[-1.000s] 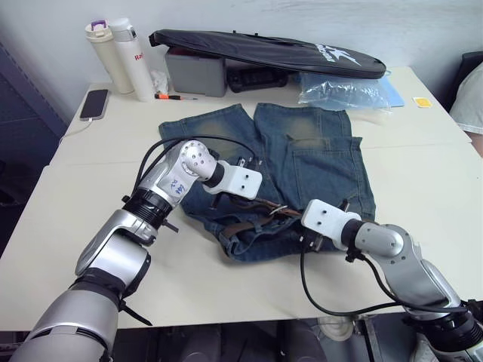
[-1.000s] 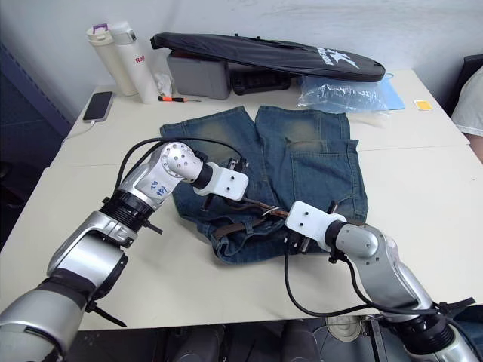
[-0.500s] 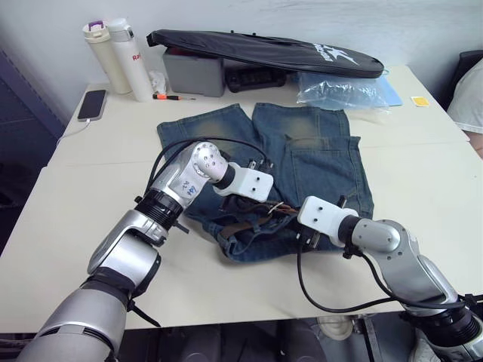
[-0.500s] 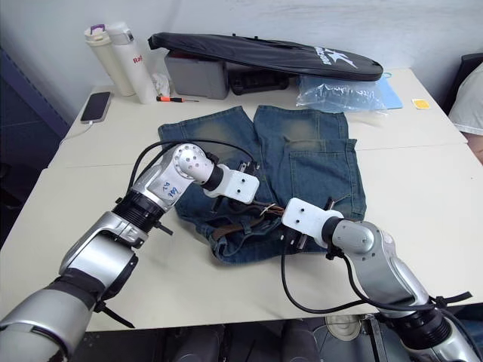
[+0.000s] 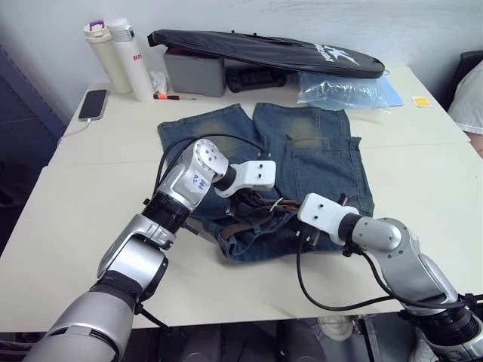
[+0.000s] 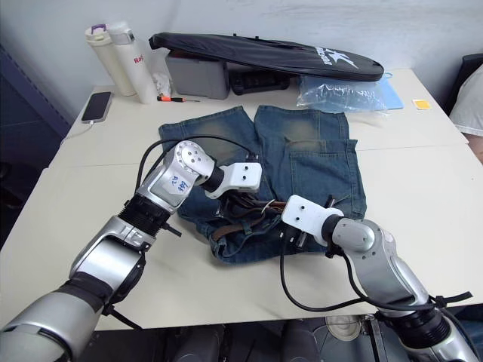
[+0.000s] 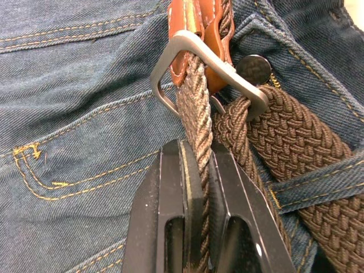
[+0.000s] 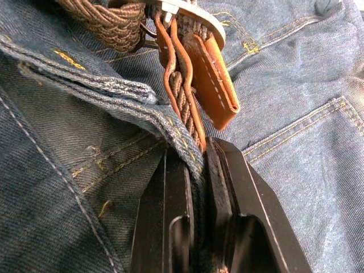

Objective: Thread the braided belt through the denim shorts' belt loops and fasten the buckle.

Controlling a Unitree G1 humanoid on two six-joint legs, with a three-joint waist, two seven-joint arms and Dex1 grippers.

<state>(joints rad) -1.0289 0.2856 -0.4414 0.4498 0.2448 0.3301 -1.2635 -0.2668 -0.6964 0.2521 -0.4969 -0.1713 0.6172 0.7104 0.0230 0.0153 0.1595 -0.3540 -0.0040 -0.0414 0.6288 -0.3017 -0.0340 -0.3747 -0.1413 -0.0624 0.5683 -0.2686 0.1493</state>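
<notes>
Left gripper [image 7: 196, 187] now nearer buckle [image 7: 205, 71], apparently pinching braided belt [image 7: 196, 122].

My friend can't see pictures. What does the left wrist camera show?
The left gripper pinches the braided belt just below the buckle, a silver frame the belt passes through. Blue denim shorts with yellow stitching lie underneath, and a dark button sits beside the buckle.
</notes>
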